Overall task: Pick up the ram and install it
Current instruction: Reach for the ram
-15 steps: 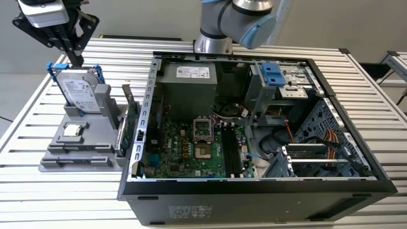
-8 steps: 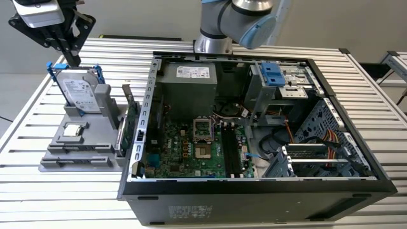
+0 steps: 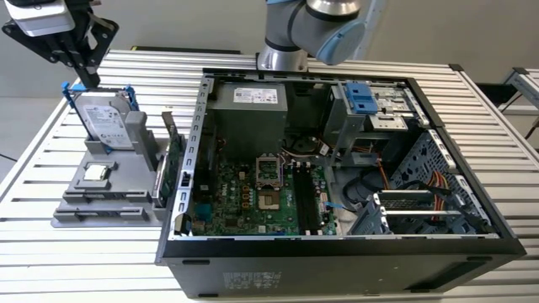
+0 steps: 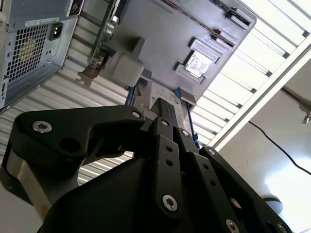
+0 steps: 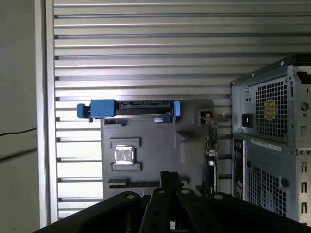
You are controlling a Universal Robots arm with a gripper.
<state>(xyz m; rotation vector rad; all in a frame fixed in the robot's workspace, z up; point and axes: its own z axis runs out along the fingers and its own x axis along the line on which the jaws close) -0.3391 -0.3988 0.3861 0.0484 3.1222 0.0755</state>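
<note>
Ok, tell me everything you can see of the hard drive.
The hard drive is a silver metal box with a white label, framed by blue plastic clips. It stands upright in the grey holder, on the exterior view's left of the computer case. The gripper hangs just above its top corner; whether they touch is unclear.

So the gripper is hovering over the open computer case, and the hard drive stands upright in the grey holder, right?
Not quite. In the exterior view the gripper hangs over the hard drive in the grey holder, to the exterior view's left of the open computer case, not over the case. The drive does stand upright in the holder.
</note>
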